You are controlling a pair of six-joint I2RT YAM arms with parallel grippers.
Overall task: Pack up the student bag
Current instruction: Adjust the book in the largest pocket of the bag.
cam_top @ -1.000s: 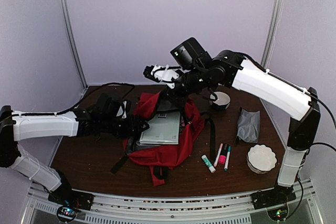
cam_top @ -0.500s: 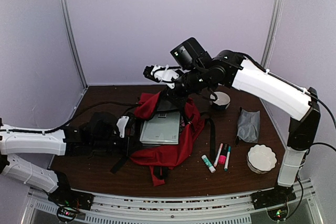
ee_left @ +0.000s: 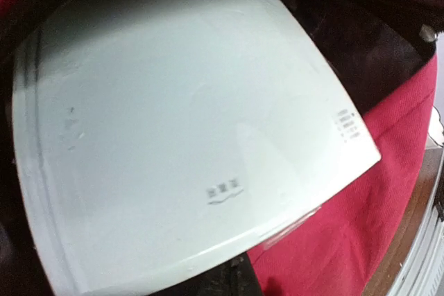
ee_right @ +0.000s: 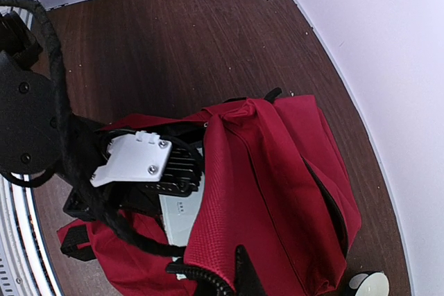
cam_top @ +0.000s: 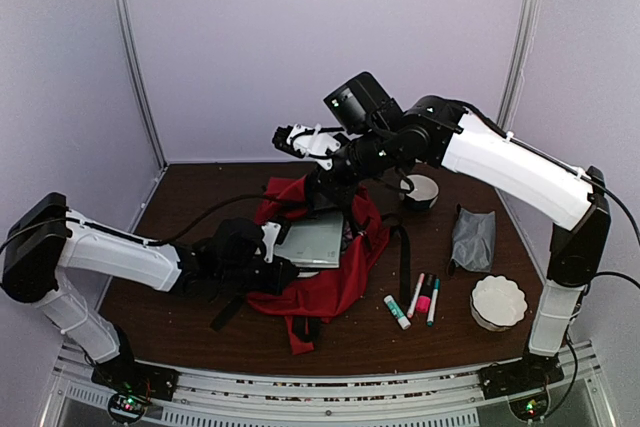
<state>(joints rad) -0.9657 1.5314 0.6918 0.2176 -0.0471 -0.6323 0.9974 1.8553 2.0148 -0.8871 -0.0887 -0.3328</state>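
Note:
The student bag (cam_top: 330,292) lies open in the middle of the table, red fabric with black straps. My right gripper (cam_top: 325,185) is shut on the bag's upper flap and holds it raised; in the right wrist view the red cloth (ee_right: 277,192) drapes over the gripper (ee_right: 236,279). A pale flat book (cam_top: 312,239) lies half inside the opening. My left gripper (cam_top: 283,269) is shut, low at the book's near left edge. In the left wrist view the book (ee_left: 180,123) fills the frame above the gripper (ee_left: 229,283). Whether the jaws pinch the book does not show.
Right of the bag lie a glue stick (cam_top: 397,312) and markers (cam_top: 425,297). A grey pouch (cam_top: 473,237), a scalloped white bowl (cam_top: 498,301) and a dark-rimmed cup (cam_top: 421,190) stand on the right side. A black strap trails toward the front edge.
My left arm drew back to the left, then came forward to the book's near edge, and its jaws went from open to shut. The right arm and raised flap stayed put.

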